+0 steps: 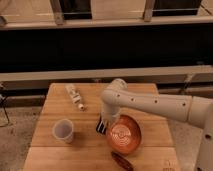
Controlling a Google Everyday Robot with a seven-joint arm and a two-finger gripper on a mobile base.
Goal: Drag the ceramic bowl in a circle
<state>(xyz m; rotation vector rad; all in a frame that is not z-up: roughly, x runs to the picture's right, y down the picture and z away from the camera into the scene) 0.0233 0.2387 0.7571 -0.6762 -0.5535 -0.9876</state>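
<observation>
Camera view: on one wooden table (50,150), one translucent whitish cup (63,130) is seen left, one pale bottle (74,95) lying farther back, one dark striped can (102,125), then one orange-red ceramic bowl (123,134) right of centre. One gripper (109,120), clamped shut, is set at the bowl's far-left rim. One dark reddish object (122,161) lies nearest.

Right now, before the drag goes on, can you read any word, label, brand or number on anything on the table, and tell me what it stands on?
No text can be read anywhere.
ceramic bowl: plain glaze, only rings inside.
cup: no marking visible.
bottle lying down: any label too blurred to read.
dark object beside the bowl: nothing legible.
brown item at the near edge: nothing legible.
gripper, at the bowl's left rim: no lettering visible.
</observation>
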